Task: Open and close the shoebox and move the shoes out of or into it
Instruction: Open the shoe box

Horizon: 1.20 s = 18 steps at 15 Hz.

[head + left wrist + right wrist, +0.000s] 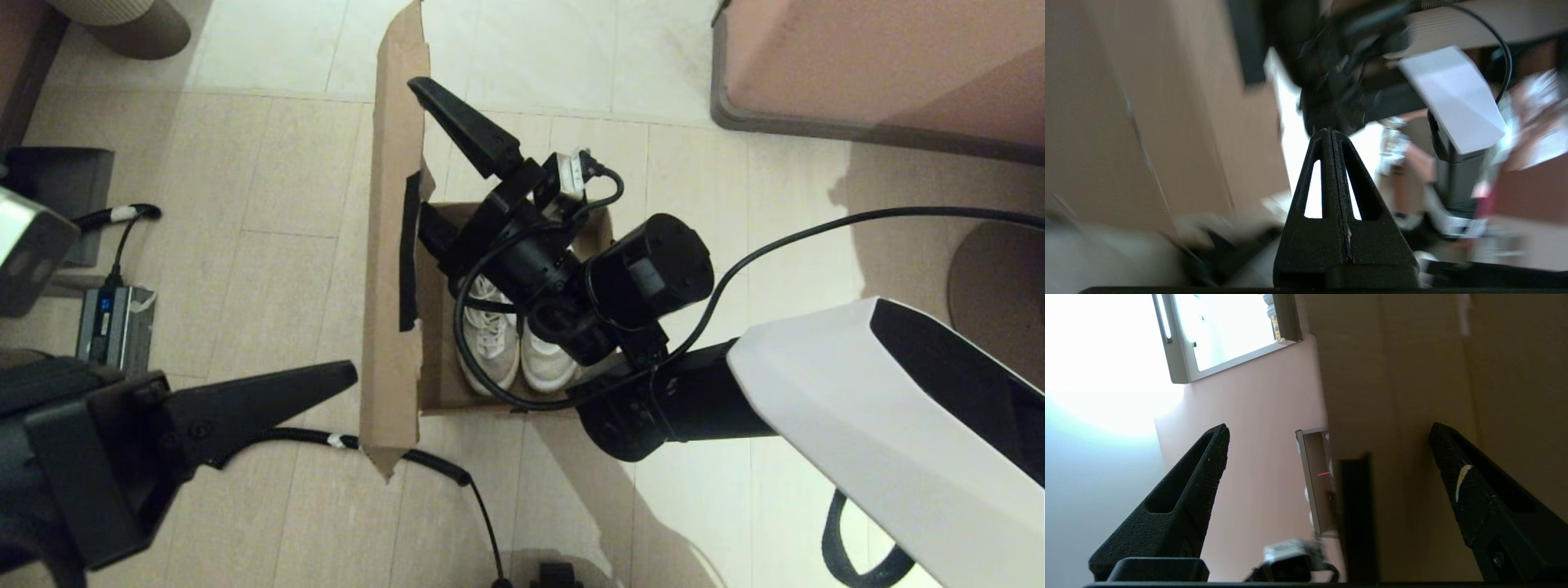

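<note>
The right gripper, fingers spread wide, hangs over the open shoebox on the floor; its raised lid stands just left of it. The 2 shoes lie below, toes nearward. The left gripper, pressed together, waits outside the lid.

Shoebox mouth is mostly blocked from above by the right hand and its wrist, fingers spread wide, with shoes filling the box floor. Upright lid walls off the box's left side; left hand, fingers together, sits just outside it. Black cable crosses the floor by the box's near corner.
</note>
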Motion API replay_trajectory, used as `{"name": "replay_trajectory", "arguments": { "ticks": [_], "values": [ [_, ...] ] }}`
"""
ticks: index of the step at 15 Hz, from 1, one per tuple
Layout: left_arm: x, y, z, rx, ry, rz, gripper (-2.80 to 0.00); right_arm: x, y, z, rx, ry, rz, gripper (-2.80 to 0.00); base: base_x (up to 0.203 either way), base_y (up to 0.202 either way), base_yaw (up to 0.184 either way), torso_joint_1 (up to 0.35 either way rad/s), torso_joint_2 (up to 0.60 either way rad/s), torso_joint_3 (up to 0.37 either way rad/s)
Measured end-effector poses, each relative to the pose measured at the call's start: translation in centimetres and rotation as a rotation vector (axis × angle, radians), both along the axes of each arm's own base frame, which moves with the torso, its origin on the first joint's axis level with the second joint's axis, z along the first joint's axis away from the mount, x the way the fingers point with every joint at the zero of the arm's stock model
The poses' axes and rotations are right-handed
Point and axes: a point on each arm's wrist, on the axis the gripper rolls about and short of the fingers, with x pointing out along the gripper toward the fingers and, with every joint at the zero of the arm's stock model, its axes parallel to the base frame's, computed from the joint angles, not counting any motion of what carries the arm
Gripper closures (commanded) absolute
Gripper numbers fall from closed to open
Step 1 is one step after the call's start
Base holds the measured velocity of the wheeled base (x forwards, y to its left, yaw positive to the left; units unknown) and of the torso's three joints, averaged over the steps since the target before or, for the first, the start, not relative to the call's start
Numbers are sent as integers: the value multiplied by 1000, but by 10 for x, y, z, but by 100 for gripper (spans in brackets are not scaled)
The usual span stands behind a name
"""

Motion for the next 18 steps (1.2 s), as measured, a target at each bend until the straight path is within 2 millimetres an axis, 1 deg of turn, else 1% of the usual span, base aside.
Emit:
{"name": "replay_trajectory", "arguments": {
  "ticks": [3, 5, 7, 11, 14, 18],
  "values": [
    [-1, 1, 6, 109, -182, 1, 0, -1, 13, -13, -14, 7, 20, -280, 0, 0, 0, 0, 0, 0],
    [0, -1, 5, 196, -266, -5, 0, -5, 23, -19, -23, 9, 41, -280, 0, 0, 0, 0, 0, 0],
    [6, -5, 0, 285, -309, -16, 0, -9, 33, -21, -24, 2, 66, -280, 0, 0, 0, 0, 0, 0],
    [19, -13, -19, 441, -352, -23, 0, -16, 53, -29, -35, 8, 103, -280, 0, 0, 0, 0, 0, 0],
    [23, -12, -32, 588, -376, 76, 0, -17, 58, -35, -42, 13, 110, -280, 0, 0, 0, 0, 0, 0],
    [26, -5, -29, 665, -360, 256, 0, -16, 58, -39, -56, 0, 89, -280, 0, 0, 0, 0, 0, 0]
  ]
}}
